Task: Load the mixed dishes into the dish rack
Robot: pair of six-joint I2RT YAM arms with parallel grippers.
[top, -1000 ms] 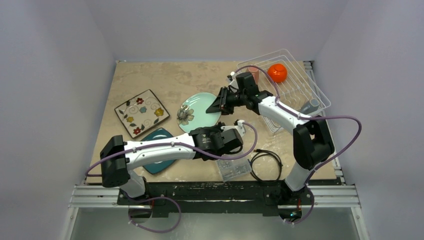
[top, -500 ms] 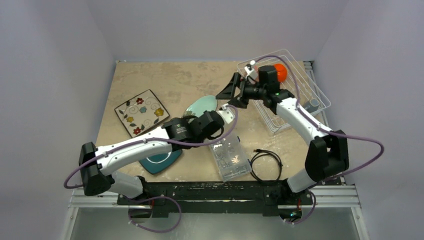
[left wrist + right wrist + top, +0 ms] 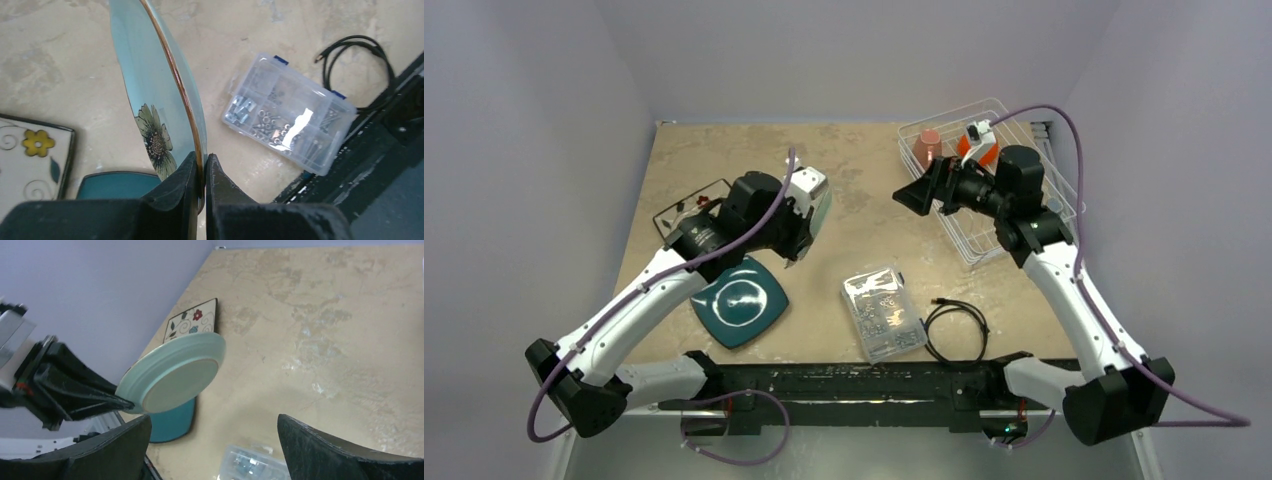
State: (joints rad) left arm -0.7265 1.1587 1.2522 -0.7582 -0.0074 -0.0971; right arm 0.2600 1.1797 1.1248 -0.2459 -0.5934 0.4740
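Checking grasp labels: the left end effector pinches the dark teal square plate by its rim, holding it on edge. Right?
Wrong plate. The left end effector pinches the pale green round flowered plate by its rim, holding it on edge; the dark teal square plate lies flat on the table, as the left wrist view shows.

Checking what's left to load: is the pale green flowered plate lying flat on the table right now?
No, the left gripper pinches the pale green flowered plate by its rim, on edge above the table.
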